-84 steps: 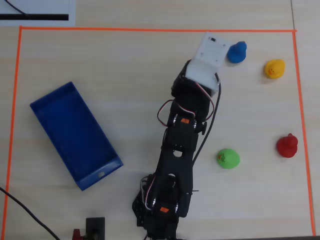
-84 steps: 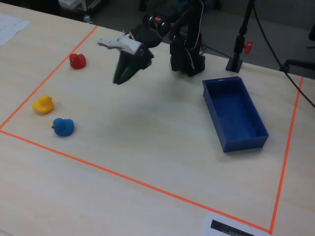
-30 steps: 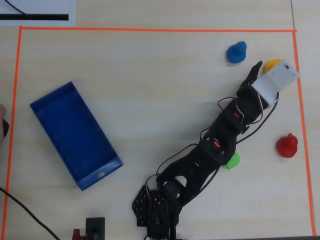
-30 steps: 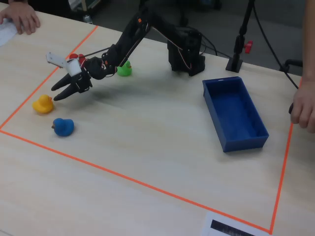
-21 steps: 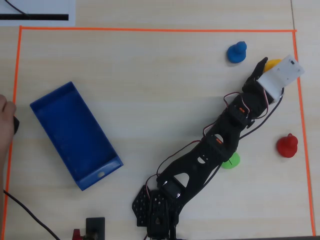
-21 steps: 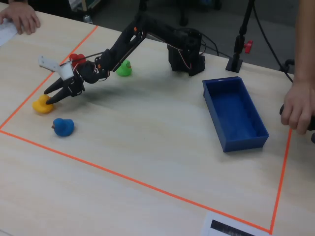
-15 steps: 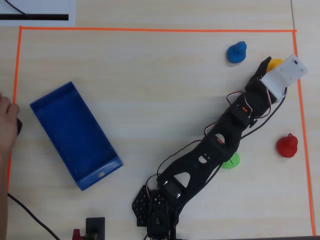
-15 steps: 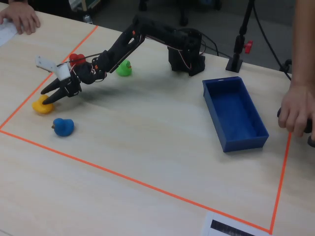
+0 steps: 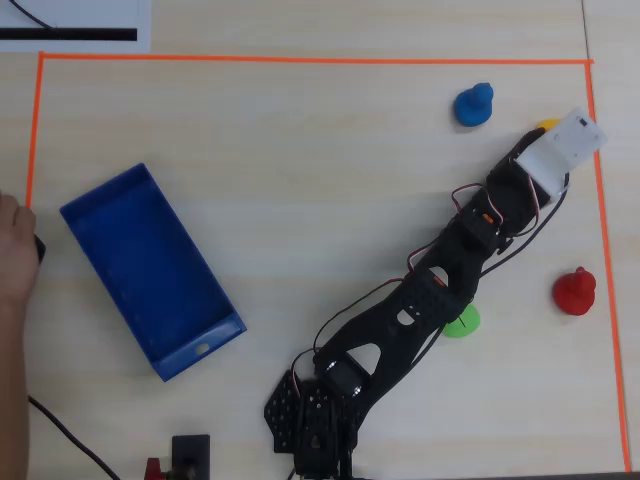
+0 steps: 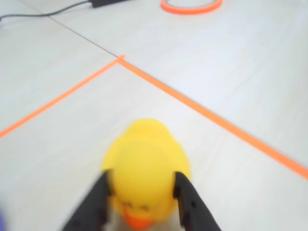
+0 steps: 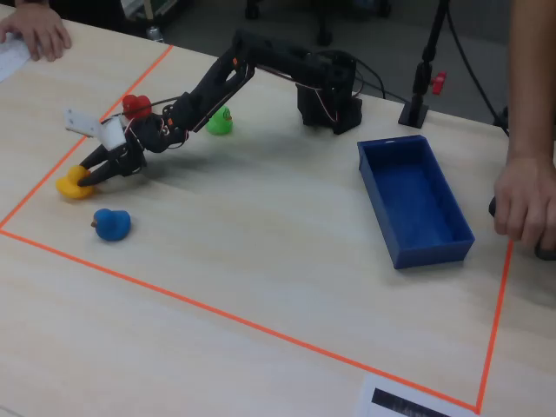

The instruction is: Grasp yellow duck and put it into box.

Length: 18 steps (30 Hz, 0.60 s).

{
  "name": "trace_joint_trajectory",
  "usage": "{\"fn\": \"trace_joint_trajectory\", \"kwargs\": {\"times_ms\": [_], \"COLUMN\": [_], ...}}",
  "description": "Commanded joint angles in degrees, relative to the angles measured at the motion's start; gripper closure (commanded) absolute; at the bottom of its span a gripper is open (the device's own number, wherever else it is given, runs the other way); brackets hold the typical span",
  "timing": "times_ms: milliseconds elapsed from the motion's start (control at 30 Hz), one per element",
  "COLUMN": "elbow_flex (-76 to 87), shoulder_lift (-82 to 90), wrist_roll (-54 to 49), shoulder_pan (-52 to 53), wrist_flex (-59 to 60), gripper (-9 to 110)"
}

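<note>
On the pale surface [image 11: 287, 261] a dark-blue box [image 11: 415, 201] is seen, well apart from the outstretched arm. Near the orange tape corner, the yellow duck [image 10: 143, 168] is pinched between the end effector [image 10: 140, 198] fingers, resting on the surface.

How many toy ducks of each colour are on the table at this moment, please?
Yellow duck, between the end effector fingers: 1
Blue duck: 1
Red duck: 1
Green duck, partly hidden under the arm in the overhead view: 1
Total: 4 ducks
</note>
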Motion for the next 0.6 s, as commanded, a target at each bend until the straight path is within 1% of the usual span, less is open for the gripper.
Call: {"fn": "trace_joint_trajectory", "kwargs": {"times_ms": [0,400,433,467,567], "elbow_flex": [-3.3,-3.0,-4.4,-7.3,-22.2], "shoulder_lift": [2.2,5.9,6.3,7.1,9.3], "wrist_roll": [-0.6,5.6,6.9,9.2,16.7], "shoulder_pan": [0.3,0.5,0.6,0.6,-0.4], "wrist_flex": [5.2,6.4,8.8,14.0,37.4], "gripper": [101,101,101,101,101]}}
